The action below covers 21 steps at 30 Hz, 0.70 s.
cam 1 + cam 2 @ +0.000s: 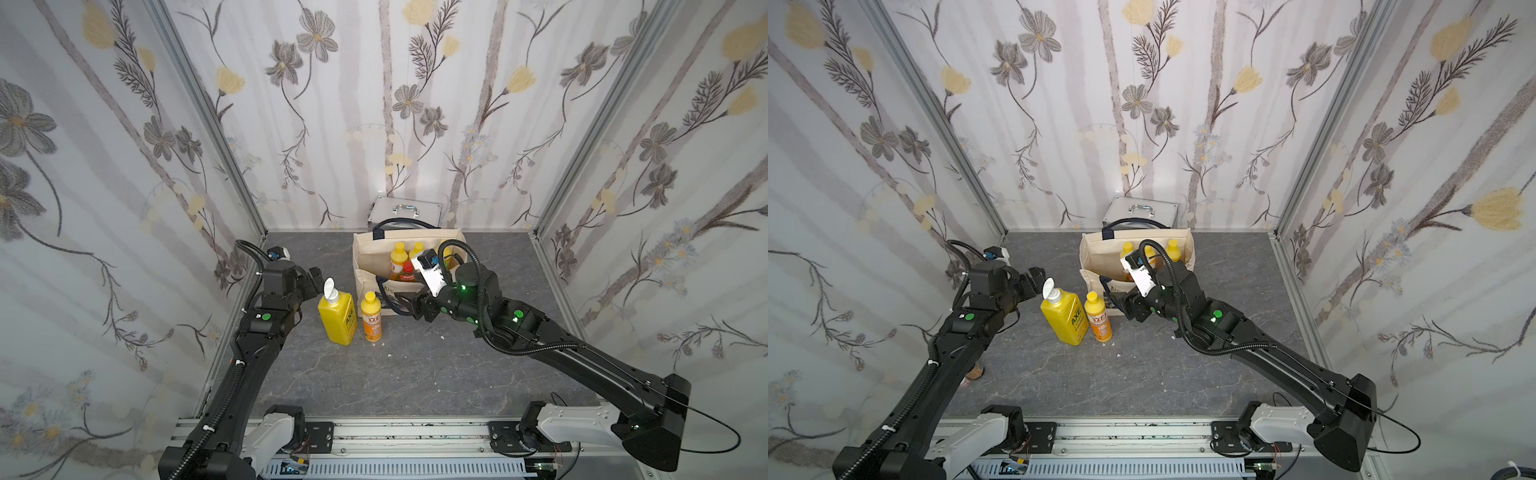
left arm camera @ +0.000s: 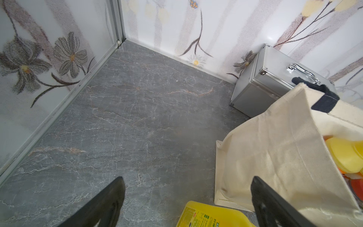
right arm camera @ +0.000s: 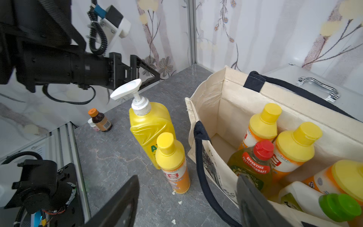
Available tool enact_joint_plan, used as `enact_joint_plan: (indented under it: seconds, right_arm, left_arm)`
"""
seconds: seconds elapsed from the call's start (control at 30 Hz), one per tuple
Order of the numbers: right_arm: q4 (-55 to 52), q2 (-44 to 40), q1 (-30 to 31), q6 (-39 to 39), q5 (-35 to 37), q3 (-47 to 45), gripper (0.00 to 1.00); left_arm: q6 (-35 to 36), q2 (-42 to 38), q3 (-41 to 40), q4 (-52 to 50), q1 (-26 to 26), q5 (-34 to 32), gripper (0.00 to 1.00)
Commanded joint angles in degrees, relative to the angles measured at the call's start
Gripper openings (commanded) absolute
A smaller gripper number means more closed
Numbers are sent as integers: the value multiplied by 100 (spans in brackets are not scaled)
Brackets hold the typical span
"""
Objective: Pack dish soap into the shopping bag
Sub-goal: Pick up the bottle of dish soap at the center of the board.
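The cream shopping bag [image 1: 360, 266] [image 1: 1089, 259] [image 2: 275, 149] [image 3: 218, 102] stands open at the back middle of the table. In it are several dish soap bottles: upright orange ones with yellow caps [image 3: 263, 121] [image 3: 296, 143], a red-capped yellow-green one [image 3: 253, 167] and a white green-capped one [image 3: 339, 206]. Outside, left of the bag, stand the big yellow pump bottle [image 1: 337, 318] [image 1: 1064, 318] [image 3: 149, 121] and a slim orange bottle [image 1: 371, 318] [image 1: 1098, 318] [image 3: 173, 167]. My right gripper [image 1: 405, 305] [image 1: 1121, 303] [image 3: 186, 176] is open at the bag's front wall, the navy front handle [image 3: 200, 167] hanging loose between its fingers. My left gripper [image 1: 315, 278] [image 1: 1036, 278] [image 2: 186, 178] is open and empty, just behind the pump bottle.
A silver metal case [image 1: 405, 208] [image 1: 1138, 210] [image 2: 265, 88] stands against the back wall behind the bag. A small brown bottle with an orange cap [image 3: 100, 119] sits near the left wall. Flowered walls close in three sides. White crumbs [image 3: 173, 221] lie on the grey tabletop.
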Motion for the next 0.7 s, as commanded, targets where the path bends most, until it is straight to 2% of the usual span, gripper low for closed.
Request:
enact_joint_plan:
  seconds: [0.0, 0.3, 0.43, 0.67]
  right_arm:
    - [764, -136, 54, 192, -376, -207, 78]
    - [1977, -26, 214, 608, -1649, -1032, 83]
    - [2483, 71, 242, 505, -1548, -1369, 82]
    - [2861, 871, 480, 471, -1092, -1161, 79]
  left_arm:
    - [-62, -10, 92, -9, 2, 175, 100]
    - [-185, -115, 503, -371, 50, 124, 100]
    - [-208, -55, 679, -431, 145, 26, 100]
    - [-441, 208, 755, -393, 557, 927, 100]
